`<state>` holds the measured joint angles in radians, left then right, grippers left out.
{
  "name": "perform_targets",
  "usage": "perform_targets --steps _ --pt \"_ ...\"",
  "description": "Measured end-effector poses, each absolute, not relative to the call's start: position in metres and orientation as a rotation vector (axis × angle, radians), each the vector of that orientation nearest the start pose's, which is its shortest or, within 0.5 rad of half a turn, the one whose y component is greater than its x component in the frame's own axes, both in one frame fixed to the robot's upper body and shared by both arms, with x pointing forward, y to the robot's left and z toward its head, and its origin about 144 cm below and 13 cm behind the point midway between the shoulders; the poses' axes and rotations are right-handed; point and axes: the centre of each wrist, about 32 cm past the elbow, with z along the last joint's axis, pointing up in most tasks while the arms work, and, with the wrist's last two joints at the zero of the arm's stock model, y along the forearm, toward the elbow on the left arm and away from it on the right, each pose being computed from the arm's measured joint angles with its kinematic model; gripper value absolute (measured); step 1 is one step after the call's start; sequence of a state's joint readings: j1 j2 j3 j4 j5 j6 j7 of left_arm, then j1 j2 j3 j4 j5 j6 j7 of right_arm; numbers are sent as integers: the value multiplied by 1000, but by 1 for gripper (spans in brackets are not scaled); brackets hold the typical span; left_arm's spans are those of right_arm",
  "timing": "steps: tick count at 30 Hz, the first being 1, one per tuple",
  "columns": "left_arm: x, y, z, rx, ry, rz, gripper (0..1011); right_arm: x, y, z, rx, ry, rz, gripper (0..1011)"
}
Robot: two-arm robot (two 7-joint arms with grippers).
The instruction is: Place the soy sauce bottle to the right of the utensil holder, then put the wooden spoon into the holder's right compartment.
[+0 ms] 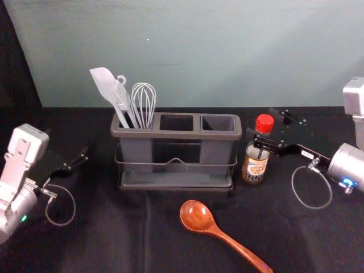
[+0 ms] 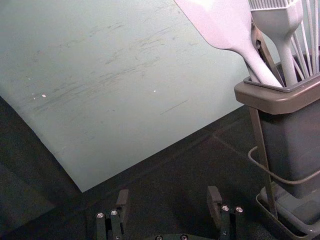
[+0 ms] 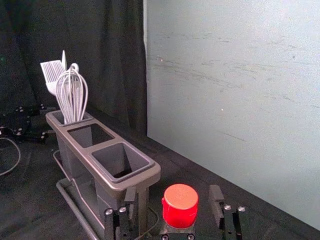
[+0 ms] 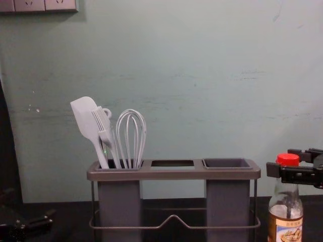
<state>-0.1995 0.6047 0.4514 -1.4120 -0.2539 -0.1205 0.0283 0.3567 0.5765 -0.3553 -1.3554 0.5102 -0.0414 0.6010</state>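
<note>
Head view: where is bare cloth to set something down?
Bare cloth lies before the utensil holder, between left end effector and wooden spoon. It's crowded right of the holder, where the right end effector straddles the soy sauce bottle.

Head view looks down on the utensil holder [image 1: 176, 135]; chest view faces it, low; left wrist view, close, catches its left end; right wrist view looks leftward along it; all share the wall [image 1: 227, 51]!
</note>
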Motion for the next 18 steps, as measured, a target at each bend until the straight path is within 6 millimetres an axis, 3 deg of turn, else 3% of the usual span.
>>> perform_targets --steps 4,18 --pt "489 310 1140 304 -285 1248 1011 540 -334 1201 -105 -91 -795 997" --pt "489 310 1140 304 -285 1248 1012 535 -337 1212 -123 -108 -827 1002"
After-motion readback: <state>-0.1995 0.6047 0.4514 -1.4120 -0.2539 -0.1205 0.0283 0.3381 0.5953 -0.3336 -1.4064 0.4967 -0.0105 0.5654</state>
